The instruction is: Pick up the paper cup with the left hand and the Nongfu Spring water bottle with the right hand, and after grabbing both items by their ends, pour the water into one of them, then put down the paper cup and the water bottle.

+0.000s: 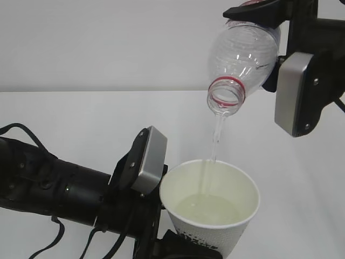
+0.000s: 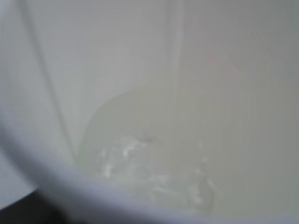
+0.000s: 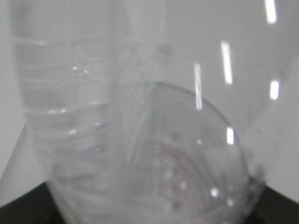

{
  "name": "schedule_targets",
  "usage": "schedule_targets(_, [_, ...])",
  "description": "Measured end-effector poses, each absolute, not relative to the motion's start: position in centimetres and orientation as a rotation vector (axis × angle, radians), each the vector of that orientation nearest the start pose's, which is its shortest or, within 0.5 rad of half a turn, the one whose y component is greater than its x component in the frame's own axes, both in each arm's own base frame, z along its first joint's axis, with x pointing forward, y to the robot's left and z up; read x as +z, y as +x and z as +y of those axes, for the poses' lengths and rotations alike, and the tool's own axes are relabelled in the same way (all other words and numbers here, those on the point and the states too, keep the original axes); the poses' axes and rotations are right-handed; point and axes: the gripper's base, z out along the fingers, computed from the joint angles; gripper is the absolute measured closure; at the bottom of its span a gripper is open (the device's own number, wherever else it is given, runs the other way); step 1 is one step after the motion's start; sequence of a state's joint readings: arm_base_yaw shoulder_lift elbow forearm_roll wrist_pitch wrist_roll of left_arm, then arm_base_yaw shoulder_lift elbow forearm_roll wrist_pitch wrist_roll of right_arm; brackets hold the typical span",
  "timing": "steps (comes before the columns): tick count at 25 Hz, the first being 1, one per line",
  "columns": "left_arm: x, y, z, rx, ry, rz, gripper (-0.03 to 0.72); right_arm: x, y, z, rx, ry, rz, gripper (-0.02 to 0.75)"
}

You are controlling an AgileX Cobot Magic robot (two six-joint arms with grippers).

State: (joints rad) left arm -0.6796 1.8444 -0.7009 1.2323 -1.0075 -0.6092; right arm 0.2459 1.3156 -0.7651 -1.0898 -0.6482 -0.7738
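Water point(image 1: 215, 141) falling as thin stream from bottle mouth, straight down into paper cup point(image 1: 213, 208), pooling in bottom. Nongfu Spring water bottle point(image 1: 245, 54) tilted, long axis slanting mouth-down to lower left, directly above cup, well apart; clamped near base in right end effector point(image 1: 259, 16). Cup upright, gripped low by left end effector point(image 1: 180, 245), raised over white counter point(image 1: 81, 113). Judged mid-pour; next: righting bottle.
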Motion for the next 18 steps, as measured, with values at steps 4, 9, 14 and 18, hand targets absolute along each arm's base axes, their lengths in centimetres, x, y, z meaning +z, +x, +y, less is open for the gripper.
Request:
schedule_targets(4, [14.72, 18.95, -24.63, -1.159, 1.494, 1.468, 0.181, 30.35, 25.70, 11.38, -0.666, -1.639, 0.545, 0.253])
schedule_targets(9, [14.72, 18.95, -24.63, -1.159, 1.494, 1.468, 0.181, 30.35, 25.70, 11.38, -0.666, -1.638, 0.545, 0.253])
schedule_targets(14, [14.72, 18.95, -24.63, -1.159, 1.494, 1.468, 0.181, 30.36, 25.70, 11.38, -0.666, -1.637, 0.546, 0.253])
schedule_targets(18, [14.72, 18.95, -24.63, -1.159, 1.494, 1.468, 0.181, 30.36, 25.71, 11.38, -0.667, -1.637, 0.546, 0.253])
